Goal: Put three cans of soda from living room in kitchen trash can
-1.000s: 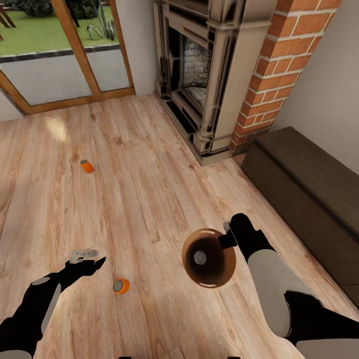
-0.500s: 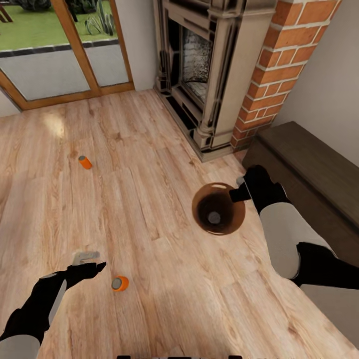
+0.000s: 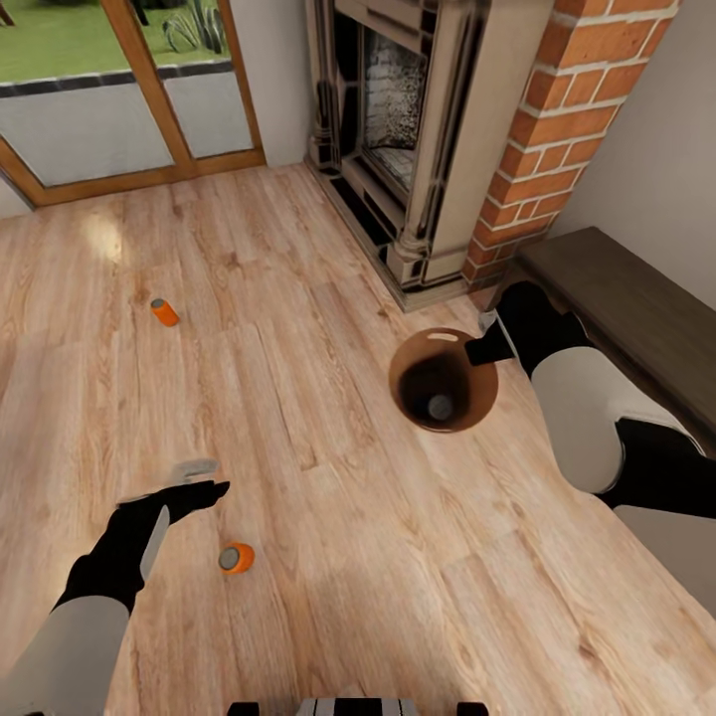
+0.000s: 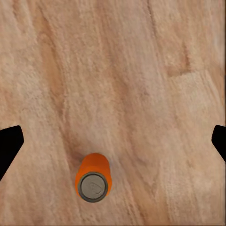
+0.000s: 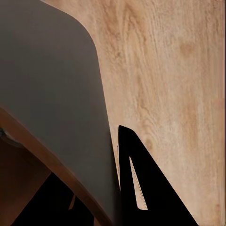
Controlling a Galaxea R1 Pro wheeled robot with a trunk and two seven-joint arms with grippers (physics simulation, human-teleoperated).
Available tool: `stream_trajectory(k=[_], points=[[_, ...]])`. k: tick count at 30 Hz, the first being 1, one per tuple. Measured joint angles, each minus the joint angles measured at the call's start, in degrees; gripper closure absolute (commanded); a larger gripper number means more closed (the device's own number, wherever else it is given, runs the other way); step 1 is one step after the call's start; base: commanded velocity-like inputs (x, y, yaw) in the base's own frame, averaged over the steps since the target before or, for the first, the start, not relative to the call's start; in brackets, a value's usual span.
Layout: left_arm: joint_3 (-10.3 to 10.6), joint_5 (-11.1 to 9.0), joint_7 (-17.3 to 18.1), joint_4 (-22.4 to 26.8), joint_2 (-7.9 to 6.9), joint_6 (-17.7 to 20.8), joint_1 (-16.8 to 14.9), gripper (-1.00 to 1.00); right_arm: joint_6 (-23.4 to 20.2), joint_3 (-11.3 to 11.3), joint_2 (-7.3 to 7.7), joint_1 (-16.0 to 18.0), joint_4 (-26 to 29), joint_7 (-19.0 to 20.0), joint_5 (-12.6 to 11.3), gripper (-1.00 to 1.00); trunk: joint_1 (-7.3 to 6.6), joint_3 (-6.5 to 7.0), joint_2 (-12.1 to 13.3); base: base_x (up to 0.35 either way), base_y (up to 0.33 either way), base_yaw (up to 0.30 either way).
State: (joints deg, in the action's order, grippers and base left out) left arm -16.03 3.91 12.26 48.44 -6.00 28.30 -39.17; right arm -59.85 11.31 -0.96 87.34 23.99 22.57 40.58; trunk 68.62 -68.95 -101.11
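**Three soda cans in sight, one already in the raised trash can**

Three orange cans with grey metal tops show in the head view. Compared with a second ago, the right tool (image 3: 484,348) has carried the trash can (image 3: 477,390) up and away from the robot, from beside the near can toward the fireplace hearth. It is closed on the bin's rim; the right wrist view shows a black finger (image 5: 141,188) against the curved brown wall. The bin is round and glossy brown, with a dark inside where one soda can (image 3: 440,406) shows its grey top.

The left tool (image 3: 194,479) has turned slightly and hangs over the plank floor (image 3: 328,557), its fingers spread wide apart and empty. In the left wrist view the two black fingertips (image 4: 9,143) sit at opposite edges, with the near soda can (image 4: 93,177) between them, closer to one finger. This can (image 3: 237,557) stands upright on the floor just beside the left tool, as before. The far soda can (image 3: 164,312) stands upright, well apart, out toward the wood-framed glass doors (image 3: 129,99).

The floor is light wood planking with a visible grain, open all around both loose cans. A stone-and-brick fireplace (image 3: 447,139) and a dark brown bench (image 3: 626,318) close in the right side, near the bin.
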Motion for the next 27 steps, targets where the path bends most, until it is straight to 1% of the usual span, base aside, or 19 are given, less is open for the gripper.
stream_trajectory(k=[2, 4, 5, 9, 17, 19, 24, 27], points=[[0.1, 0.01, 0.07, -0.05, 0.5, 0.16, -0.1, -1.0, 0.01, -0.04, 0.14, 0.56, -0.39, -0.01, 0.01, 1.0, 0.44, -0.54, -0.8, 0.0, 0.0, 0.0], [0.91, 0.07, -0.1, -0.35, 0.89, 0.26, -0.15, -1.0, -0.05, -0.05, 0.24, 0.88, -0.73, 0.03, -0.18, 1.0, 0.88, -1.08, -1.6, 0.0, 0.0, 0.0], [1.8, 0.1, -0.27, -0.53, 1.15, 0.3, -0.17, -1.0, -0.07, -0.04, 0.28, 1.0, -0.84, 0.04, -0.15, 1.0, 1.1, -1.35, -2.01, 0.0, 0.0, 0.0], [3.45, 0.25, -0.53, -0.99, 1.45, 0.35, -0.19, -1.0, 0.0, -0.04, 0.34, 1.17, -1.0, 0.0, 0.81, 1.0, 1.98, -2.42, -3.61, 0.0, 0.0, 0.0], [3.89, 0.3, -0.52, -1.74, 1.46, 0.25, -0.2, -1.0, -0.05, 0.01, 0.08, 1.21, -1.05, 0.03, 0.83, 1.0, 3.74, -4.58, -6.82, 0.0, 0.0, 0.0], [3.94, 0.29, -0.44, -1.8, 1.42, 0.22, -0.2, -1.0, -0.08, 0.04, 0.17, 1.21, -1.06, 0.04, 0.65, 1.0, 4.17, -5.11, -7.62, 0.0, 0.0, 0.0], [3.97, 0.24, -0.33, -1.84, 1.19, 0.19, -0.2, -1.0, -0.01, -0.05, 0.36, 1.18, -1.02, 0.01, 1.14, 1.0, 5.27, -6.46, -9.63, 0.0, 0.0, 0.0], [3.94, 0.2, -0.28, -1.85, 1.09, 0.22, -0.2, -1.0, -0.06, -0.04, 0.5, 1.16, -1.04, 0.04, 0.76, 1.0, 5.93, -7.27, -10.83, 0.0, 0.0, 0.0]])
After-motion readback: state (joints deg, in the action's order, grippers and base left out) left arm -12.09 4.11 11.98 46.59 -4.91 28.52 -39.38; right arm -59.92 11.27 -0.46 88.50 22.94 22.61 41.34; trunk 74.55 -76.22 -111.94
